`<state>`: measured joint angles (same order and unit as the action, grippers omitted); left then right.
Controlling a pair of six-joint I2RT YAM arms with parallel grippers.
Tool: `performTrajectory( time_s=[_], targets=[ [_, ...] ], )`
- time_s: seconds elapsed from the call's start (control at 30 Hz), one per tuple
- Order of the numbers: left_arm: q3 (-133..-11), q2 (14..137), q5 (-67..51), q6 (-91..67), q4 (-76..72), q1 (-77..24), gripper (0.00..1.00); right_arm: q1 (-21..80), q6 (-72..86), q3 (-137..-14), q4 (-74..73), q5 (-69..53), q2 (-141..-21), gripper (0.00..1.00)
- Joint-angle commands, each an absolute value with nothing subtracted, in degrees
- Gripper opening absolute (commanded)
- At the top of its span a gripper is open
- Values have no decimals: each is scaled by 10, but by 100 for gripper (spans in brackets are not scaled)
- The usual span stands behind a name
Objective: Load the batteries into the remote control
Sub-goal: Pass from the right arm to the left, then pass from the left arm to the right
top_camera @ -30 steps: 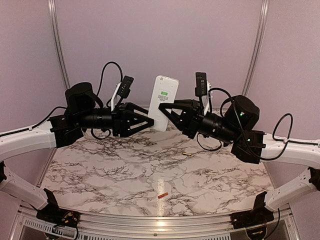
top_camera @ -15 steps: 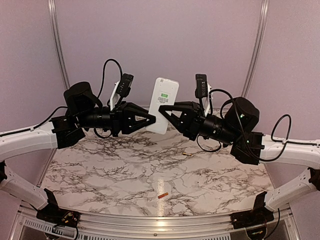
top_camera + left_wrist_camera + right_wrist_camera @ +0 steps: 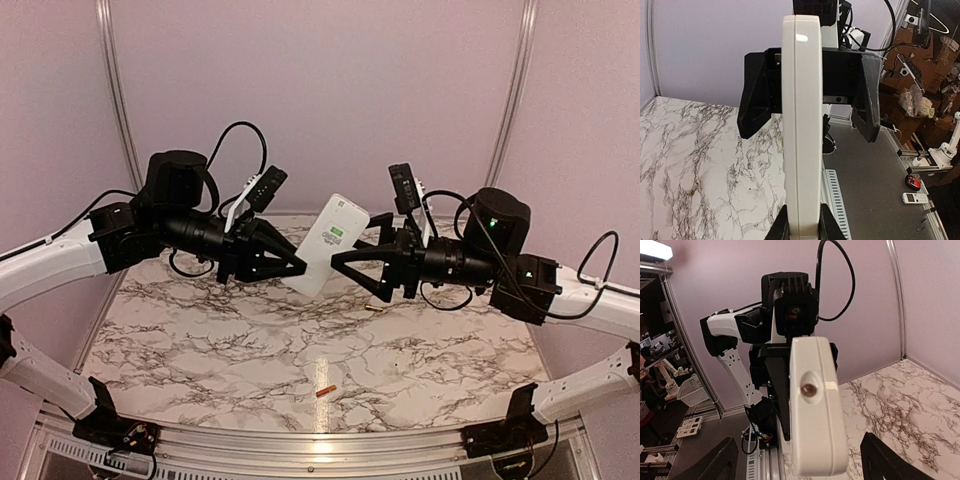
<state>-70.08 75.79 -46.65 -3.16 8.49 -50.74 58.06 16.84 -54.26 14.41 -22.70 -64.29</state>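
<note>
The white remote control point(image 3: 330, 243) hangs tilted above the marble table, its back facing the top camera. My left gripper point(image 3: 298, 270) is shut on its lower end; in the left wrist view the fingers point(image 3: 781, 226) clamp both flat faces of the remote control point(image 3: 801, 125). My right gripper point(image 3: 352, 242) stands open around the upper end, its fingers point(image 3: 722, 460) clear of the remote control point(image 3: 815, 410) on either side. The orange battery point(image 3: 325, 391) lies near the table's front edge. The gold battery point(image 3: 376, 309) lies at the middle right, under the right arm.
The marble table point(image 3: 200, 350) is walled in purple at the back and sides, with an aluminium rail point(image 3: 320, 440) along the front. Both arm bases sit at the near corners. Off the table, a grey floor point(image 3: 880, 170) holds clutter.
My left gripper closed on the remote's lower end. My right gripper then opened and let go. The remote swung from upright to leaning right and sank a little.
</note>
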Motion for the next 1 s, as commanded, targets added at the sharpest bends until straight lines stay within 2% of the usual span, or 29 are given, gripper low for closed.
performTrajectory(
  time_s=[0.0,0.13,0.23,0.43,0.63,0.9,0.97],
  targets=[
    [-751,791,-477,86,284,-510,1,576,129,-591,-27,-286,-619,83],
    [-769,815,-481,115,344,-510,4,576,110,-624,-111,-309,-622,82],
    [-771,820,-485,120,354,-510,5,576,98,-650,-163,-317,-639,78],
    [-792,839,-484,141,392,-521,6,576,78,-686,-224,-355,-690,60],
    [-801,854,-482,160,415,-532,5,576,77,-706,-237,-395,-719,37],
    [-813,861,-479,171,428,-536,5,576,81,-715,-255,-453,-754,19],
    [-819,867,-478,177,435,-537,4,576,78,-718,-260,-462,-759,18]
  ],
)
